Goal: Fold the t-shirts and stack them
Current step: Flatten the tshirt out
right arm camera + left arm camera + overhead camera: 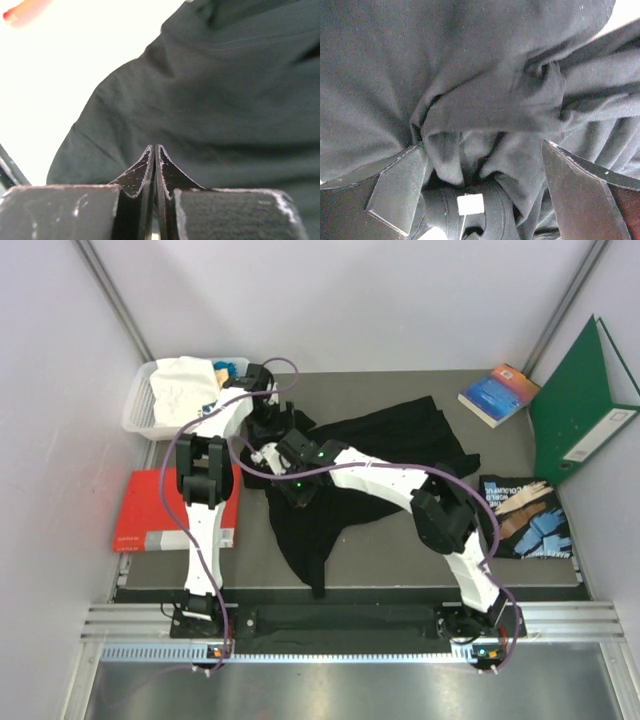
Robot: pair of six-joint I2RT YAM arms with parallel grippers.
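A large black t-shirt (pixel 380 445) lies crumpled across the middle of the table. My left gripper (pixel 272 432) is at its upper left part and stands open. In the left wrist view its fingers (pixel 400 187) straddle bunched black cloth (pixel 485 105) near the collar, where a small white tag (pixel 470 204) shows. My right gripper (pixel 283 485) is low over the shirt's left side. In the right wrist view it (pixel 155 150) is shut, tips pressed together with no cloth visible between them, and black fabric (pixel 225 100) lies just beyond. A white t-shirt (pixel 185 385) and a teal one (pixel 228 368) lie in the basket.
A white basket (pixel 140 405) stands at the back left. A red book (pixel 175 512) lies on the left. A blue book (pixel 497 393) and a green folder (pixel 580 410) are at the back right. A black magazine (pixel 525 518) lies on the right.
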